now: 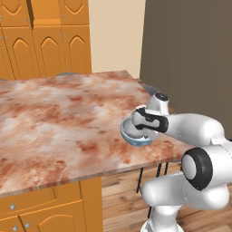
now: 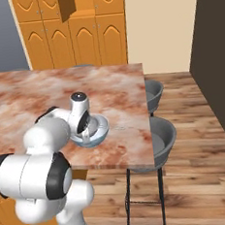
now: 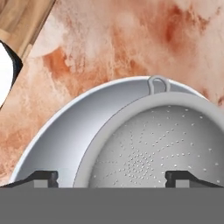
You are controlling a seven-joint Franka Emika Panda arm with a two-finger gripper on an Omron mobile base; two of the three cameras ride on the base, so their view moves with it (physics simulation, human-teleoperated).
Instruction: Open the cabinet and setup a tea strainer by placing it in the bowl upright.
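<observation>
Desk (image 1: 59, 122): marbled red-brown top, carries bowl near its front right corner. Cabinet (image 2: 66, 6): orange-brown, tall door swung ajar at top of right base view, well behind desk's far edge. Two grey stools (image 2: 161, 138) beside desk's right edge. Bowl (image 2: 99, 130): blue-grey, upright. Tea strainer (image 3: 162, 144): perforated grey, sits upright inside bowl, loop handle at rim. End effector (image 3: 117, 178): directly above strainer, fingers spread apart, gripping nothing.

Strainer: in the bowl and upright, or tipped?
In and upright: the strainer sits inside the bowl, its holed hollow facing up.
</observation>
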